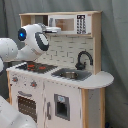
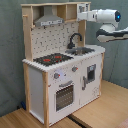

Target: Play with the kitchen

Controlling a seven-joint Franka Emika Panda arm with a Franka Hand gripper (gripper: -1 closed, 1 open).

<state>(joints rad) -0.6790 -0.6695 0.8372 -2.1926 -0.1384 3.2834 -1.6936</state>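
The kitchen [image 1: 60,75] [image 2: 62,65] stands on a wooden floor [image 2: 100,112] before a grey curtain [image 2: 10,55], with its black-red hob [image 1: 34,66] [image 2: 52,59], sink [image 1: 70,75] and black faucet [image 1: 84,59] [image 2: 75,39] on the tabletop. My gripper [image 1: 54,29] [image 2: 83,15] is up at the kitchen's top shelf, at the small microwave cupboard [image 1: 67,23], well above the hob and sink. Whether my gripper is open or closed I cannot tell. The oven door [image 2: 64,95] is shut.

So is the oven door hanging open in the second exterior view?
No, the oven door sits flush and closed in the kitchen front, below the knobs.
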